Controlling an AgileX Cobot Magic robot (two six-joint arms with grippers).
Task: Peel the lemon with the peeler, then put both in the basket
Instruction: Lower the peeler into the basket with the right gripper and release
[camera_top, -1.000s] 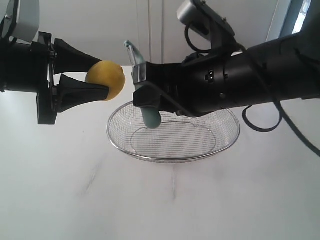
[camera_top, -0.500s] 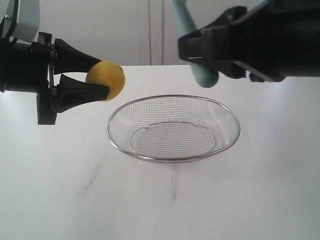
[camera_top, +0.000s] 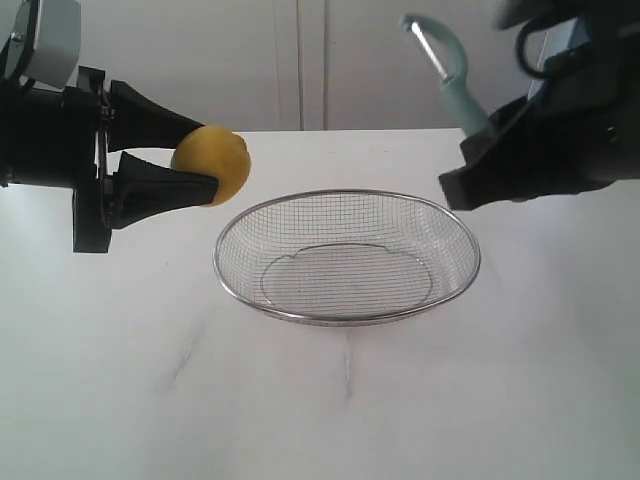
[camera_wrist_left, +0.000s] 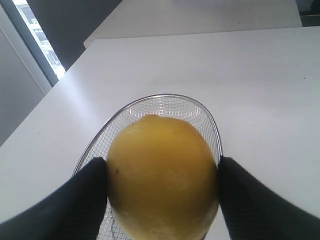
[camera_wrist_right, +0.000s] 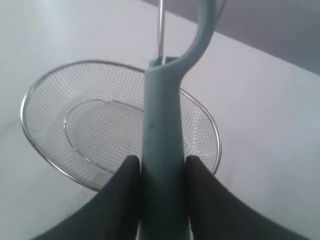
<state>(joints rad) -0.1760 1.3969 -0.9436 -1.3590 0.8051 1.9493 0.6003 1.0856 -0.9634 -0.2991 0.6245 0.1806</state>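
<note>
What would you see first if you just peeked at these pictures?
The bright yellow lemon pops out first, pinched in the left gripper, up in the air on the left. In the middle of the white table sits the shiny wire basket, empty. On the right, the right gripper holds the teal peeler up high.

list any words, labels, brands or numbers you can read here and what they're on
None: no readable text or marking shows on the round yellow lemon, the pale teal plastic peeler, the silver wire-mesh basket or the white table.
</note>
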